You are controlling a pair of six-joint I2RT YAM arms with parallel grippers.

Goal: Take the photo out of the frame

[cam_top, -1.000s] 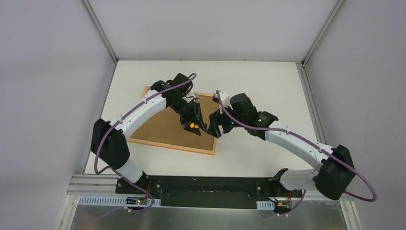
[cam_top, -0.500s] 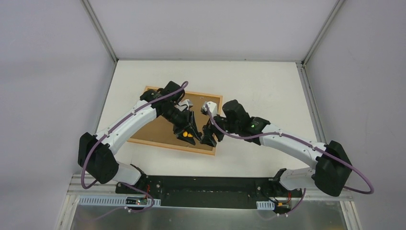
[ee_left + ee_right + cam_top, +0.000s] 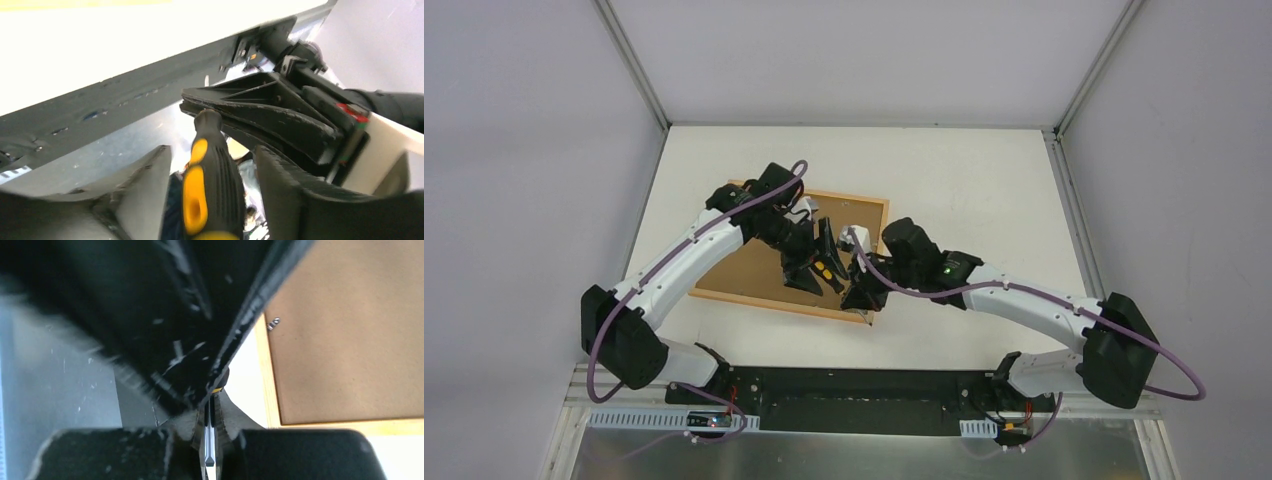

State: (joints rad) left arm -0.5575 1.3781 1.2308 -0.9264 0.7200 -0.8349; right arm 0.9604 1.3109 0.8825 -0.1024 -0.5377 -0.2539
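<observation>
The frame point(image 3: 754, 302) is being shown lying back-up on the white surface point(image 3: 964, 170), turned a little askew, with the brown board point(image 3: 744, 268) filling its pale wood border. The photo is being hidden in every view.

Near the frame's near right corner, a screwdriver point(image 3: 207, 190) with a black and yellow handle is being held up between the two arms. Its flat metal blade is being pinched by the right tool point(image 3: 861, 295), whose fingers are being pressed together on it in the right wrist view.

The handle is being flanked by the fingers point(image 3: 145, 195) of the left tool point(image 3: 816, 265), which is standing partly wide. In the left wrist view a narrow gap is being shown on each side of the handle, so no firm hold by that tool can be told.

In the right wrist view a small metal clip point(image 3: 272, 323) is being seen on the board, just inside the frame's edge.
</observation>
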